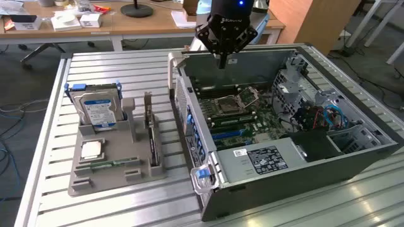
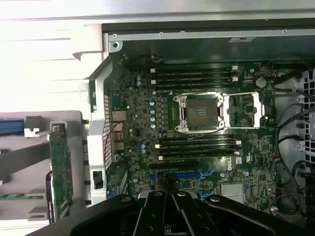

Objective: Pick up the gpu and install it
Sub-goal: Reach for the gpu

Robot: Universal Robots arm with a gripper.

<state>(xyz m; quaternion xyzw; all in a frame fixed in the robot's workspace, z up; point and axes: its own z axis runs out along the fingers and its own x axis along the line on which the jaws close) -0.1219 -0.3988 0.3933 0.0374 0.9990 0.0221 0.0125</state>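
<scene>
First, one gray holder (image 1: 94, 182) carries one small green memory stick (image 1: 112, 164), one silver hard drive (image 1: 98, 112) and one gpu (image 1: 150, 130), which stands on edge in its slot, untouched. Just beside the holder sits one open computer case (image 1: 303, 179). Farther back, the single gripper (image 1: 222, 62) hangs over the case's far wall, fingers pressed together, holding nothing.

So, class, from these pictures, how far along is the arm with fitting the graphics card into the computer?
Done: nothing yet; the graphics card stands on edge in the grey holder, outside the computer case. In hand: the gripper, shut and empty, hangs over the motherboard. Left: both the pick-up and the fitting.
</scene>
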